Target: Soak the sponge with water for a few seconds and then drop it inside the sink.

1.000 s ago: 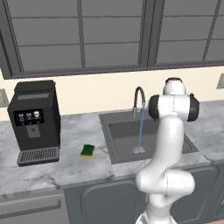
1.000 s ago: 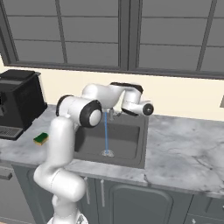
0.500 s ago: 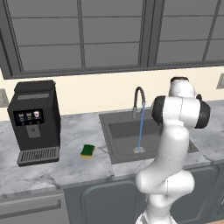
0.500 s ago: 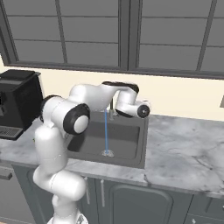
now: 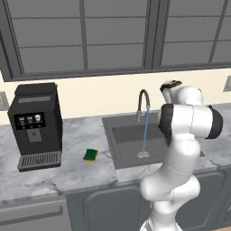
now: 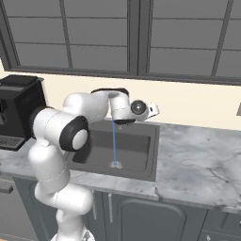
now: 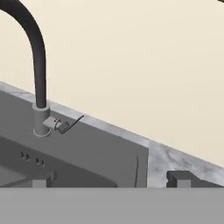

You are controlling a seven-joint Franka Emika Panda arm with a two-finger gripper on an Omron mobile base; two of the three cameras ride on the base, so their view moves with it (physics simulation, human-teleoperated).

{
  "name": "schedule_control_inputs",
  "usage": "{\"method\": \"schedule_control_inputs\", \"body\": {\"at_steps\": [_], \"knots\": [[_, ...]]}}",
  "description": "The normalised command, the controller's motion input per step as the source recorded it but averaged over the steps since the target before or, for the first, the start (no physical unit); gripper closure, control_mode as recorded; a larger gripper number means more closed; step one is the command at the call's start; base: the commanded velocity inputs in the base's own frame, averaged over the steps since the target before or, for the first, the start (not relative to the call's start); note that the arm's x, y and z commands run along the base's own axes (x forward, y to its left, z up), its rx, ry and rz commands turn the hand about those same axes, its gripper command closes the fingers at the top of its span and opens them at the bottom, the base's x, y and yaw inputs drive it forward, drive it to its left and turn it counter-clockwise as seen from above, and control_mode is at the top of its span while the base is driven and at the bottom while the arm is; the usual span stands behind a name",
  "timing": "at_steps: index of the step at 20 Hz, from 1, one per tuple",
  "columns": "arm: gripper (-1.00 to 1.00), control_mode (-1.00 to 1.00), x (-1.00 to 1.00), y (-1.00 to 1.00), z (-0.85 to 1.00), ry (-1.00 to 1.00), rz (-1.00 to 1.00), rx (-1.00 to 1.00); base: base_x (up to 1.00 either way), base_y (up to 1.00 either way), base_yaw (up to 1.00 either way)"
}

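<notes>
A: What sits nearest on the table (image 5: 90, 173)?

B: One sponge (image 5: 90, 155), a small block with a green top over a yellow body, lying flat on the marble between the coffee machine (image 5: 37, 124) and the sink (image 5: 124, 155). It is near the sink's left rim, not touching it, and nothing rests on it.

A: How many machines?

B: One, black, with a grille tray at its foot, left of the sponge.

A: And the sink?

B: One dark grey recessed basin with a round drain. A single thin blue stream of water (image 5: 145, 133) falls straight from the faucet (image 5: 141, 103) to the drain. From the right base view the same stream (image 6: 113, 143) shows behind the arm's forearm.

A: What stands in the way?

B: The arm's own white bulk rises in front of the right part of the basin in the left base view. Between sponge and water there is just the sink's rim.

A: The end effector?

B: The end effector (image 6: 151, 111) is up high over the sink's back right corner, well apart from the sponge. Its fingers (image 7: 181, 177) stand wide apart with nothing between them; it holds nothing.

A: Farther back?

B: A cream wall, then dark-framed windows (image 5: 81, 36) above.
</notes>
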Motion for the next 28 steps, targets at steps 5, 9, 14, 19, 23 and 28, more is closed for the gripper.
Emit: {"method": "schedule_control_inputs", "body": {"at_steps": [5, 9, 14, 19, 23, 28], "knots": [[-1.0, -1.0, -0.36, 0.0, 0.3, 0.21, -0.18, -0.08, 0.0, 0.0, 0.0], [-1.0, -1.0, -0.49, 0.0, 0.58, 0.02, -0.13, 0.03, 0.0, 0.0, 0.0], [-1.0, -1.0, -0.13, 0.08, 0.48, -0.03, -0.09, 0.1, 0.0, 0.0, 0.0], [-1.0, -1.0, -0.36, 0.0, 0.39, 0.0, -0.01, 0.16, 0.0, 0.0, 0.0], [-1.0, -1.0, -0.83, 0.0, 0.26, 0.0, -0.05, 0.25, 0.0, 0.0, 0.0], [-1.0, -1.0, -1.0, 0.0, 0.36, 0.0, -0.08, 0.2, 0.0, 0.0, 0.0]]}}
